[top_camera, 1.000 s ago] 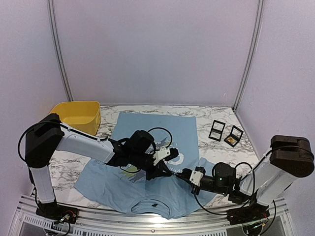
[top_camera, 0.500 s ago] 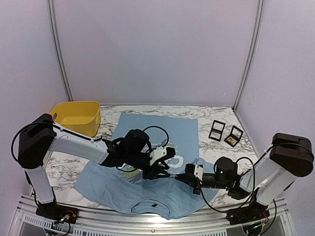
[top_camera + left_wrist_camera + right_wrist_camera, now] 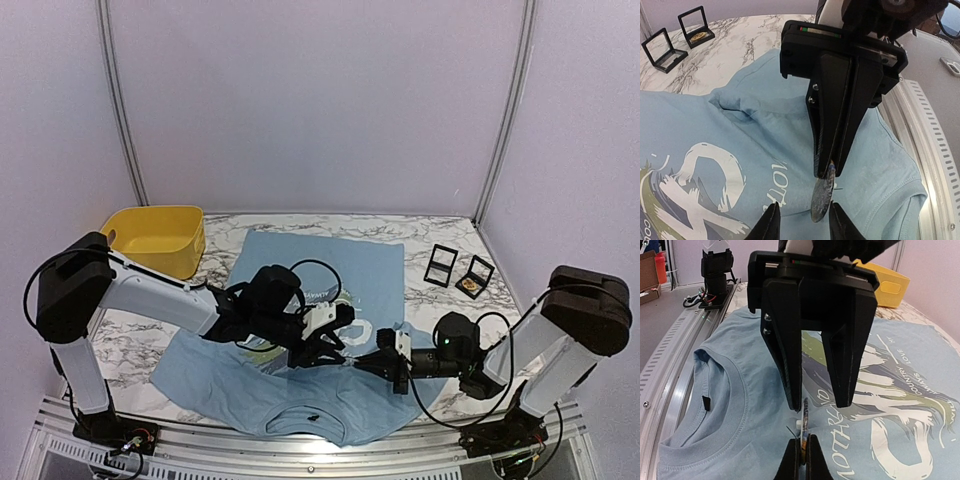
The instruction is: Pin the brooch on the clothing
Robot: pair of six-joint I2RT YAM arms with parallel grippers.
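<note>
T-shirt (image 3: 340, 258) print partly under left arm (image 3: 250, 312) from top, cropped in wrist cams, brooch (image 3: 804, 417) edge-on, face unreadable, contact w/ shirt unclear

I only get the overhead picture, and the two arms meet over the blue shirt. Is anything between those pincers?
Observer: Yes. The right wrist camera shows the right gripper shut on the brooch, a thin round disc seen edge-on.
Operator: Is the other pincer gripping it too?
Observer: No. In the left wrist camera the left gripper is open, a finger on each side of the disc.
Operator: Is it pinned yet?
Observer: The disc stands on edge over the clothing; contact I cannot tell.
</note>
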